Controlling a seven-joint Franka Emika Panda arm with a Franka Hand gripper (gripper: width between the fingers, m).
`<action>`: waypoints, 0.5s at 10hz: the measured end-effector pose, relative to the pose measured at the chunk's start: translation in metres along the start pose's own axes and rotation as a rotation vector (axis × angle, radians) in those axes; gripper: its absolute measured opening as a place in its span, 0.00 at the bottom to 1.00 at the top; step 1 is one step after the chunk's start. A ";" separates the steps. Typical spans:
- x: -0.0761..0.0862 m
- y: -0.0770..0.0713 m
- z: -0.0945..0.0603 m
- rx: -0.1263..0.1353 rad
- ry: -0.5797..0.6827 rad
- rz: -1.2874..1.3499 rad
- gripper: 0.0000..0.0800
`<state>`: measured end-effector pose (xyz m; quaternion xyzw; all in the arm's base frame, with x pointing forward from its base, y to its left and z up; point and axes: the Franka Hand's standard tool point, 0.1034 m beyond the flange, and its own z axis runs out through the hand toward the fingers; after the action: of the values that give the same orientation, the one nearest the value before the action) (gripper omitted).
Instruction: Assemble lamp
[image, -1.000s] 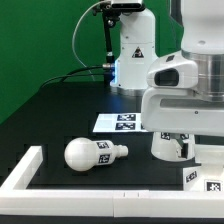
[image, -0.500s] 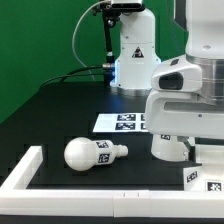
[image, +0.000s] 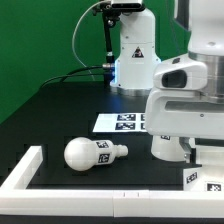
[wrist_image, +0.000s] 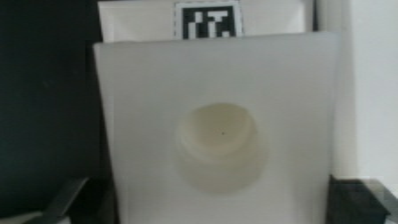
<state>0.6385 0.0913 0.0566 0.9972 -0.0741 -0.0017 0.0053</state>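
Observation:
The lamp's blocky white base (wrist_image: 214, 130) fills the wrist view, with a round hollow in its middle and a tag past its far edge. My gripper (wrist_image: 217, 208) has closed on the base, with one dark finger on each side of it. In the exterior view the base (image: 170, 150) stands under my hand (image: 185, 105), which hides all but one finger. The rounded bulb (image: 88, 153) lies on its side to the exterior view's left of the base. The base's own tagged lower part (image: 205, 178) sits at the lower right, cut off.
The marker board (image: 122, 122) lies flat behind the bulb and base. A long white rail (image: 30, 168) runs along the front and up the exterior view's left. The robot's own pedestal (image: 135, 60) stands at the back.
My hand has shifted a little toward the exterior view's right over the base. The base and bulb have not moved.

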 end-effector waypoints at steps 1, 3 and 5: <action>0.002 -0.002 -0.001 -0.014 0.021 -0.031 0.67; 0.004 -0.003 -0.001 -0.019 0.043 -0.046 0.67; 0.005 -0.002 -0.001 -0.019 0.048 -0.045 0.67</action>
<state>0.6441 0.0926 0.0578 0.9983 -0.0515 0.0214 0.0165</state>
